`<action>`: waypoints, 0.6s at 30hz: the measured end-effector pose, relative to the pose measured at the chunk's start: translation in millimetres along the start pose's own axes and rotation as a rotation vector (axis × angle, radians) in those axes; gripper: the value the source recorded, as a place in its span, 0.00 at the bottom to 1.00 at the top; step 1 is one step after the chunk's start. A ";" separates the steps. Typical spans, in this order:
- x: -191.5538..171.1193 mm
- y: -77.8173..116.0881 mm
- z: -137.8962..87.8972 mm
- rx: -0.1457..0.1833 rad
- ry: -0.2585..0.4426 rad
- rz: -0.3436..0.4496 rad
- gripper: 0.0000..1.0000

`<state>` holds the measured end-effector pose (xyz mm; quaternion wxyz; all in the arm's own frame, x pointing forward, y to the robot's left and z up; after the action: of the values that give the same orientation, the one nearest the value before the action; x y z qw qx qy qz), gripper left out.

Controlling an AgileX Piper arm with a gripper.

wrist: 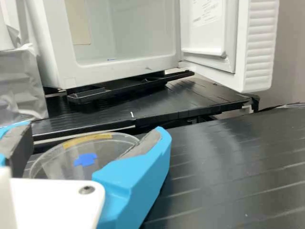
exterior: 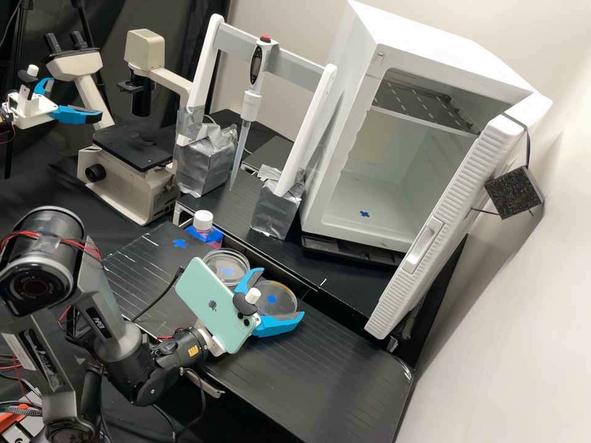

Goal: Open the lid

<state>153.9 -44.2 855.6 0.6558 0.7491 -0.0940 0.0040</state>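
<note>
Gripper [exterior: 281, 293] spread wide around dish [wrist: 108, 149], contact unclear; logo [exterior: 212, 304] on phone [exterior: 206, 286], label [wrist: 207, 10] inside door [wrist: 259, 47]

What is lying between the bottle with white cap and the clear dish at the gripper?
In the high view, a second clear dish lies there, and one blue finger of the gripper stands between it and the first dish.

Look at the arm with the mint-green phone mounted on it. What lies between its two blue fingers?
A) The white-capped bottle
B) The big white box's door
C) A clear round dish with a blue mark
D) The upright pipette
C: the high view shows the gripper with one blue finger on either side of the clear round dish, whose blue mark is visible between them.
</note>
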 end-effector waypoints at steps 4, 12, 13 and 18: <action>0.3 -0.5 -0.6 0.001 0.004 -0.002 1.00; -3.5 5.0 -8.5 -0.013 0.034 0.037 1.00; -4.5 6.2 -10.1 -0.007 0.038 0.045 1.00; -12.6 15.1 -26.8 -0.010 0.099 0.129 1.00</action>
<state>142.5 -18.0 872.5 0.6617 0.7371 -0.1096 0.0828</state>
